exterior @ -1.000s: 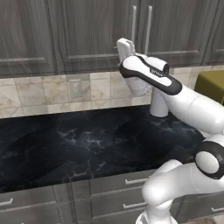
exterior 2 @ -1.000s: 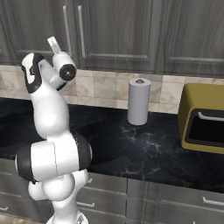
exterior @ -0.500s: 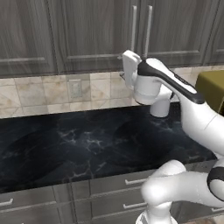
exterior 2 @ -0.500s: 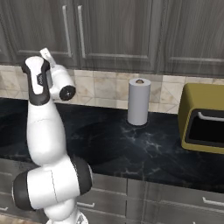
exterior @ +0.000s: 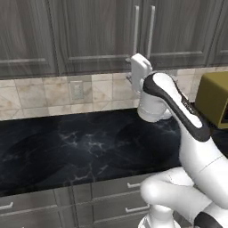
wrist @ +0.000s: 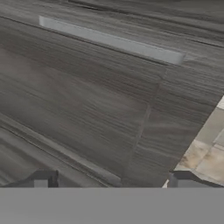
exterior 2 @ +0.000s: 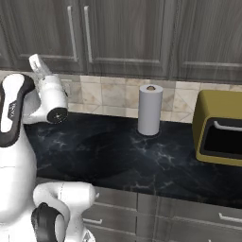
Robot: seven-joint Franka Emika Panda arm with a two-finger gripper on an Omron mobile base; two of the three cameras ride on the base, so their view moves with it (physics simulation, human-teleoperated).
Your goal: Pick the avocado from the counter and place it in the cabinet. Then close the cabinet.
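My gripper [exterior: 136,61] is raised over the back of the counter [exterior: 84,142], in front of the cabinet [exterior: 102,35], whose two doors are shut. In the right base view the gripper [exterior 2: 37,62] sits below the cabinet's [exterior 2: 123,33] silver handles. In the hand view the gripper [wrist: 112,180] is open with nothing between its fingertips [wrist: 41,179]. It faces the wood-grain cabinet door [wrist: 87,100] at close range, a silver bar handle [wrist: 109,40] across the top. The avocado is out of view.
A white paper-towel roll [exterior 2: 150,109] stands at the back of the black counter [exterior 2: 142,156]. An olive-yellow appliance [exterior 2: 220,127] with a dark opening sits to its right. A wall outlet [exterior: 76,89] is set in the beige tiles. Grey drawers [exterior: 111,200] run below.
The hand has dropped slightly and drawn back from the cabinet while the forearm swung round. The jaws stayed open. Nothing else moved.
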